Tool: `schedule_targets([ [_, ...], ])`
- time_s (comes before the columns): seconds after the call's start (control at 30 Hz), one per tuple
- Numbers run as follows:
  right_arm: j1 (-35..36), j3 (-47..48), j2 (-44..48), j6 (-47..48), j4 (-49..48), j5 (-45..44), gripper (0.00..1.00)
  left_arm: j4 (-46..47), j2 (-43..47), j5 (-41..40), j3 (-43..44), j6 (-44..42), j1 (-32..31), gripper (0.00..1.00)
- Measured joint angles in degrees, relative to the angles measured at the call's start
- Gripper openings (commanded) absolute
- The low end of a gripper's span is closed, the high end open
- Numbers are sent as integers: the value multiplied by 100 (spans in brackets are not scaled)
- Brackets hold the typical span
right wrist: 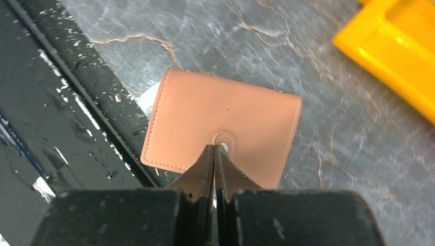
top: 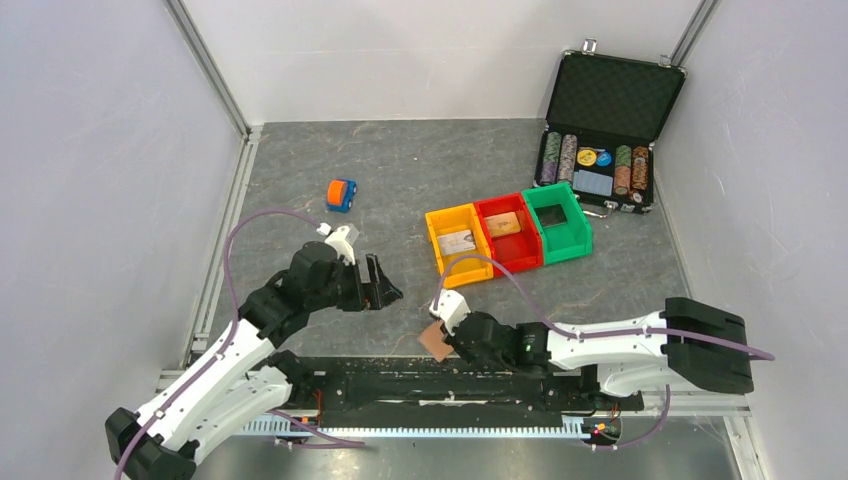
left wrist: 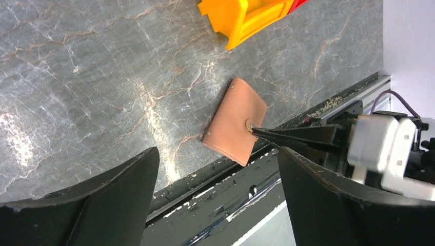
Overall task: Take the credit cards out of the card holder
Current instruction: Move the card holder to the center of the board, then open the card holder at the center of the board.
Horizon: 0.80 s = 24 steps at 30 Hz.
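Two robot arms stand bolted at the near edge of a grey marbled table [top: 300,160]. On the left, the left gripper [top: 372,285] hovers above the table with its jaws spread wide and nothing between them. Farther back sits a small orange and blue toy car [top: 341,195]. Near the middle, at the near edge and partly over the black rail [top: 440,380], is the brown card holder [right wrist: 220,115], folded and with its snap fastened. The right gripper [right wrist: 214,151] reaches in from the right, its jaws pressed together on the snap tab and seemingly pinching it. To the right, farther away, a yellow bin [top: 458,243], a red bin [top: 508,232] and a green bin [top: 557,222] stand in a row, and an open black chip case [top: 610,120] sits in the far right corner. No cards are sticking out of the holder, so the task looks barely begun: the holder must be unsnapped and opened, then each card drawn out.
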<state>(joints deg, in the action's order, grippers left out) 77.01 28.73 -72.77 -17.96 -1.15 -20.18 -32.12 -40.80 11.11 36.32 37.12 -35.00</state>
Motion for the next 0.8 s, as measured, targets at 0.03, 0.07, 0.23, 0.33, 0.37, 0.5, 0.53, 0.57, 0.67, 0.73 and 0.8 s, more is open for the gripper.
schedule_targets([
  [0.03, 37, -105, 35, 293, -256, 52, 0, -7, -42, 2, -9, 37, 0, 89],
  [0.07, 55, -173, 57, 501, -428, 90, 0, -22, -81, 4, -20, 63, 0, 88],
  [0.23, 85, -551, 92, 1738, -1569, 367, 0, 4, -157, 120, -243, 267, 0, 78],
  [0.33, 85, -918, 184, 2400, -2326, 549, 0, 201, -162, 293, -527, 470, -2, 66],
  [0.37, 87, -994, 190, 2551, -2494, 590, 0, 334, -164, 369, -656, 562, -2, 63],
  [0.5, 87, -1126, 129, 3165, -3012, 752, 0, 925, -203, 704, -1241, 979, -11, 53],
  [0.53, 87, -1126, 87, 3279, -3145, 807, 0, 1088, -212, 763, -1375, 1069, -13, 52],
  [0.57, 87, -1126, 39, 3373, -3265, 857, 0, 1202, -225, 815, -1469, 1134, -13, 50],
  [0.67, 87, -1182, -94, 3617, -3670, 1027, 0, 1626, -317, 957, -1714, 1344, -28, 48],
  [0.73, 87, -1231, -122, 3681, -3823, 1084, 0, 1893, -396, 1045, -1808, 1425, -52, 47],
  [0.8, 87, -1318, -164, 3751, -4044, 1145, 0, 2146, -476, 1123, -1882, 1491, -79, 46],
])
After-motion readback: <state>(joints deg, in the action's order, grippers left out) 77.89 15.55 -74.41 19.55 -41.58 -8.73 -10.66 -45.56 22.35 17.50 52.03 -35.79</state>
